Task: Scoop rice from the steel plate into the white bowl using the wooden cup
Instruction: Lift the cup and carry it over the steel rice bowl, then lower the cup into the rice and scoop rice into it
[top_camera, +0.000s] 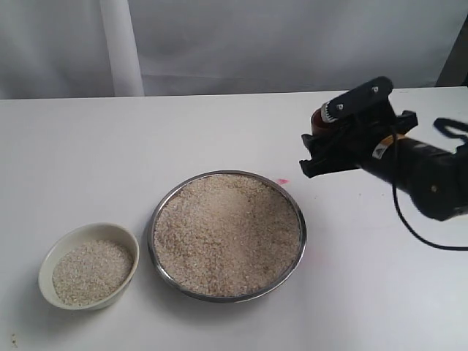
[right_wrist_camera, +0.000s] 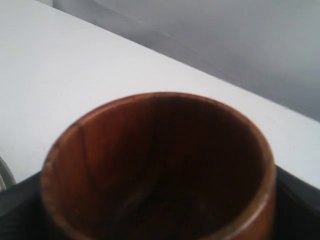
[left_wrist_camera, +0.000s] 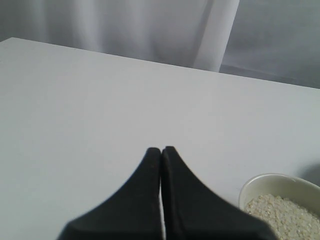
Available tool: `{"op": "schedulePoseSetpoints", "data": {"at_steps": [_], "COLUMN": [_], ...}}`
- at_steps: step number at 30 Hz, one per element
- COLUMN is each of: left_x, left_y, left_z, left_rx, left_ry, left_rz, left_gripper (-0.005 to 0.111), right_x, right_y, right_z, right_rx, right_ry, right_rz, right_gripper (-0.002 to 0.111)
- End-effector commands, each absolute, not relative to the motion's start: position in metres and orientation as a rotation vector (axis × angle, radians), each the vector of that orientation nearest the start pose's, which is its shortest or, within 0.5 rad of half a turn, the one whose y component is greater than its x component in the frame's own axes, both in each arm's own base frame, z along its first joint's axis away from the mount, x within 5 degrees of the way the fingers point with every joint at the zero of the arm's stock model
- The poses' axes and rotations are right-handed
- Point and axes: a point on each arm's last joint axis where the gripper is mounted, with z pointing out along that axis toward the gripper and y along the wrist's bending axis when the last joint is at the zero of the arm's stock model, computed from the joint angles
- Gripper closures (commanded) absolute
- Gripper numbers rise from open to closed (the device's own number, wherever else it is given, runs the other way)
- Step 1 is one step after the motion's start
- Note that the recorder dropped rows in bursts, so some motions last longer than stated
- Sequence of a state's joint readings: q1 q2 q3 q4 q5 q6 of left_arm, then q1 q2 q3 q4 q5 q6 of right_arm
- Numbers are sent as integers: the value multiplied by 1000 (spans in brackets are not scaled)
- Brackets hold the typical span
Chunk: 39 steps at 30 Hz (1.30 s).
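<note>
While L jaws sit clenched, wooden cup (right_wrist_camera: pixel 160 165) seems gripped btwn R jaws.

wooden cup (top_camera: pixel 319 118): seemingly mostly hidden behind right pincer (top_camera: pixel 322 141); white bowl (left_wrist_camera: pixel 261 182): cropped only in left wrist view

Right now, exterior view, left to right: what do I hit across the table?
white bowl → steel plate → right hand, raised past the plate's far right edge, gripping the wooden cup
</note>
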<state>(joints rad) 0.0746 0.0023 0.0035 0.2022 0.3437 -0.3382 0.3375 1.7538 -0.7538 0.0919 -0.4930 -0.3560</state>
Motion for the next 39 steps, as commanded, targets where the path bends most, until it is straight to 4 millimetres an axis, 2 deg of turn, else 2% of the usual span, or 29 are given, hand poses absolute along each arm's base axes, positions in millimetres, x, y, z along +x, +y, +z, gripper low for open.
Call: {"op": "schedulePoseSetpoints", "data": {"at_steps": [1, 5, 10, 14, 18, 23, 26, 28, 32, 34, 37, 39], "left_x": [53, 53, 53, 53, 53, 53, 53, 53, 53, 53, 53, 53], "left_y": [10, 10, 10, 10, 10, 10, 10, 10, 10, 10, 10, 10], "left_z": [183, 183, 183, 183, 183, 183, 183, 183, 183, 183, 183, 183], "left_rx": [-248, -248, -248, -248, -248, -248, -248, -248, -248, -248, -248, -248], "left_ry": [1797, 1797, 1797, 1797, 1797, 1797, 1797, 1797, 1797, 1797, 1797, 1797], "left_rz": [-1, -1, -1, -1, -1, -1, -1, -1, -1, -1, -1, -1], "left_gripper": [107, 107, 107, 107, 107, 107, 107, 107, 107, 107, 107, 107], "right_x": [307, 298, 291, 283, 274, 272, 275, 281, 299, 307, 318, 322], "right_y": [106, 107, 123, 146, 164, 184, 198, 211, 243, 260, 269, 268], "right_z": [228, 267, 300, 318, 324, 305, 286, 265, 242, 232, 221, 207], "right_rx": [-749, -934, -1241, -1430, -1554, -1721, -1798, -1894, -2115, -2188, -2248, -2301], "right_ry": [1839, 1870, 1917, 1831, 1706, 1661, 1652, 1644, 1699, 1663, 1616, 1610], "right_rz": [-93, -139, -189, -272, -354, -446, -450, -482, -682, -796, -950, -1021], "right_gripper": [108, 108, 108, 108, 108, 108, 108, 108, 108, 108, 108, 108]}}
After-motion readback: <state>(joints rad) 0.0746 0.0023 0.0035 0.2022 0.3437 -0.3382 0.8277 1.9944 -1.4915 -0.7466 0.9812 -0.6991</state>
